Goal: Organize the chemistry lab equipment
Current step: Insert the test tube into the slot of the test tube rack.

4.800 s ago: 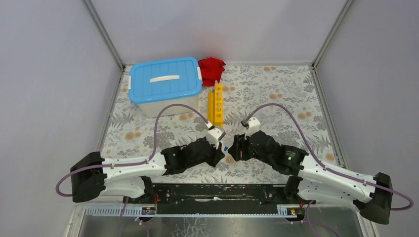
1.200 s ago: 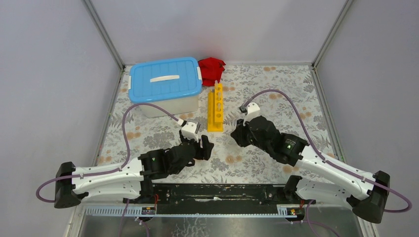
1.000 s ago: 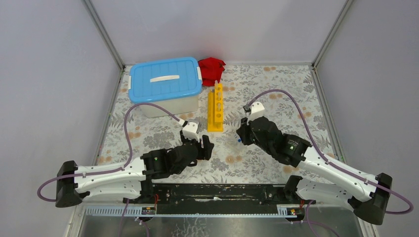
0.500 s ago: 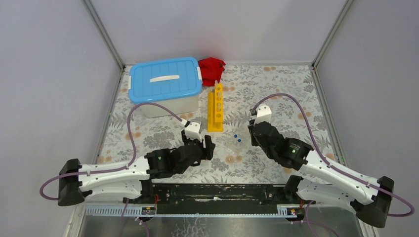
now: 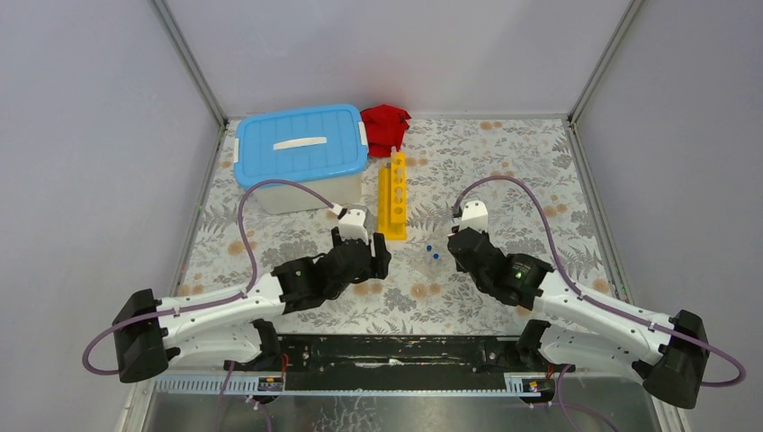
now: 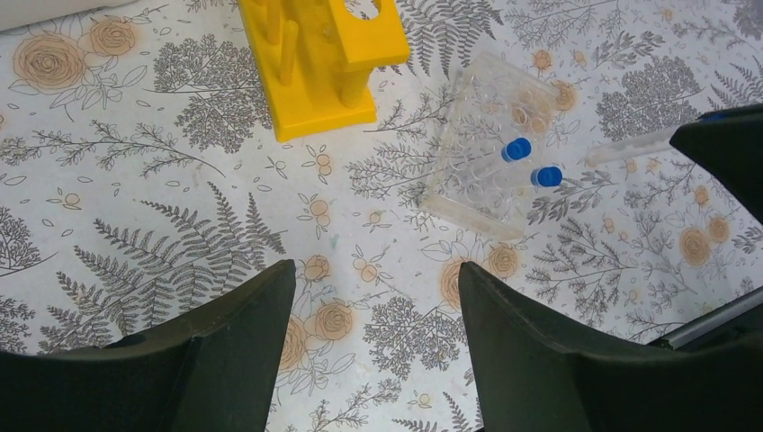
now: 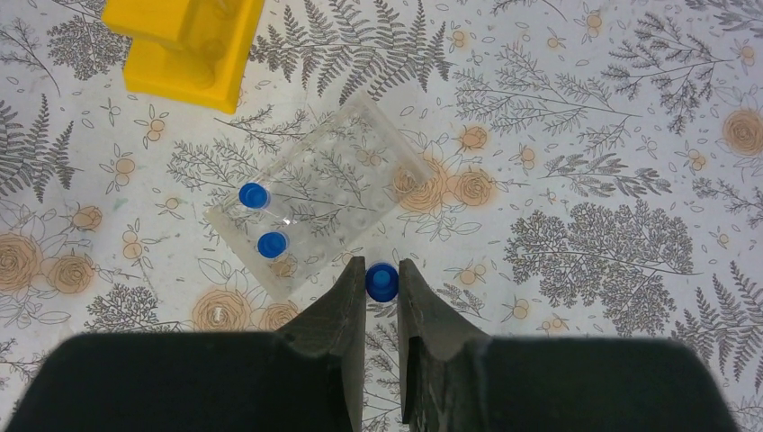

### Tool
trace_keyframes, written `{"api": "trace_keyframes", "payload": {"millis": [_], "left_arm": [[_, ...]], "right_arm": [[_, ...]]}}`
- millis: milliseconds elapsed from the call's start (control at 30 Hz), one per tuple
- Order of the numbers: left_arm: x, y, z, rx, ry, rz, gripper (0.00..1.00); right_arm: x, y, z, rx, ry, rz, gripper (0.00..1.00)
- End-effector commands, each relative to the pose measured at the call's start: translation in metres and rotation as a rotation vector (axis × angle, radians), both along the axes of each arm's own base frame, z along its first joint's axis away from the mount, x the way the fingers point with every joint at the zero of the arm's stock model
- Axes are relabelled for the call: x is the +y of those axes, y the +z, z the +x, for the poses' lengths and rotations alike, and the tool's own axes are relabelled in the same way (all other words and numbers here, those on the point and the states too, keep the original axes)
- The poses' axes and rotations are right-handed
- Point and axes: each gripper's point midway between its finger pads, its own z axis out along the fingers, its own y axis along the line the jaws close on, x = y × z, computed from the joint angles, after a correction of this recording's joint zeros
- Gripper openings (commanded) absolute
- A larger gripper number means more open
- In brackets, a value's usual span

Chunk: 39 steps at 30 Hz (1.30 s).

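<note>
The clear tube holder lies on the flowered mat with two blue-capped tubes standing in its near-left holes. My right gripper is shut on a third blue-capped tube, held just off the holder's near edge. In the top view the holder sits between both grippers, the right gripper at its right side. My left gripper is open with only mat between its fingers, short of the holder. The yellow holed rack stands behind it. The white blue-lidded tub is at the back left.
A red cloth lies bunched at the back, next to the tub. The near end of the yellow rack is just ahead of my left gripper. Grey walls close in the mat on three sides.
The left arm has pushed forward and slightly left, towards the rack. The right gripper has moved forward and to the right with its tube, uncovering the holder and its two tubes.
</note>
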Motion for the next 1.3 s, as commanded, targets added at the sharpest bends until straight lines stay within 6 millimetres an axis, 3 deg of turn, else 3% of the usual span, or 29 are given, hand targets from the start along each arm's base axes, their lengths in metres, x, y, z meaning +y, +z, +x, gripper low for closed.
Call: {"api": "trace_keyframes", "payload": {"millis": [0,1267], "left_arm": [[-0.008,0.003,0.004,0.019,-0.009,-0.068,0.74],[-0.008,-0.011,0.012,0.053,-0.011,-0.078,0.72]], "right_arm": [[0.008,0.006,0.005,-0.048,-0.025,0.066,0.02],[0.039,-0.024,-0.006,-0.027,0.050,0.086,0.01]]}}
